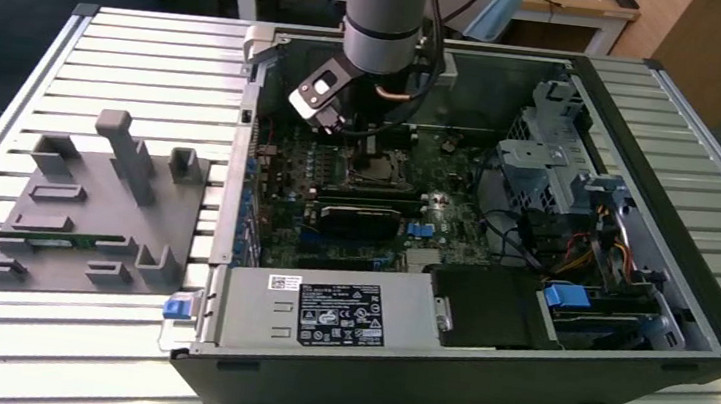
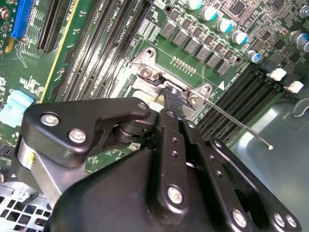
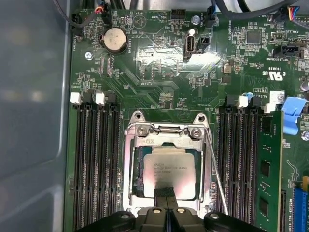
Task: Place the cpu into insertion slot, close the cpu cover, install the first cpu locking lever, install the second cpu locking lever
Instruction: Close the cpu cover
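Silvery-grey metal faces you: the cpu (image 3: 170,164) lies flat in the slot (image 3: 139,176), and the cover (image 3: 129,166) is down around it, its window framing the chip. Your tool (image 3: 165,190) is at the chip's edge with its fingers together and nothing visibly between them. You cannot tell whether the tip touches the metal.

A thin wire lever (image 3: 216,174) runs just beside the cover, between it and a bank of black memory slots (image 3: 240,159). In the second wrist view its free end reaches out past those slots. A second bank (image 3: 94,159) flanks the cover's other side. All of it sits on the green board (image 3: 159,72).

In the exterior view, your arm (image 1: 387,14) comes down into the open case (image 1: 450,372), which lies on the slatted worktop (image 1: 26,66). A grey fixture (image 1: 92,204) sits beside the case at the exterior view's left.
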Motion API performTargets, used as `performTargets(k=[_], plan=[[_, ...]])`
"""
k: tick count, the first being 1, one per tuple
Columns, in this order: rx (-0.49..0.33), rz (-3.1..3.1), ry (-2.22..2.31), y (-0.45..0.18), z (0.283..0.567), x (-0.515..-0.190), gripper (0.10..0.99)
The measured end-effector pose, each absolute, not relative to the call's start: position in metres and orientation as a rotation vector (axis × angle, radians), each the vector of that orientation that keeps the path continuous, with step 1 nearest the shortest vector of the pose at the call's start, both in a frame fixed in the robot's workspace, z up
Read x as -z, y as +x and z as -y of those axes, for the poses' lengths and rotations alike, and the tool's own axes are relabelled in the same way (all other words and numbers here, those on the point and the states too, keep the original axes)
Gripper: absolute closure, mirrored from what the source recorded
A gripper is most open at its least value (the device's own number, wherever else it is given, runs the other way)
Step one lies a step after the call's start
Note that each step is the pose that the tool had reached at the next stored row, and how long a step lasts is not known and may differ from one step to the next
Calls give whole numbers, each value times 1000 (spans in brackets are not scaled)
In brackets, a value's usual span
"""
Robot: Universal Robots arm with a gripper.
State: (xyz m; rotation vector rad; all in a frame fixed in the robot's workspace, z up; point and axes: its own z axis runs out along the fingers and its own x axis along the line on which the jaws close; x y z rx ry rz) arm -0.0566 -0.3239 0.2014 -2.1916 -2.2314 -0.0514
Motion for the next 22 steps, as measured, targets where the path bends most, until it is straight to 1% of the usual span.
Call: performTargets(k=[10,16,17,22], plan=[[60,2227,-2187,-44,324,-200,980],[60,2226,-2187,-44,324,-207,980],[60,2226,-2187,-44,324,-212,980],[60,2227,-2187,-44,324,-212,980]])
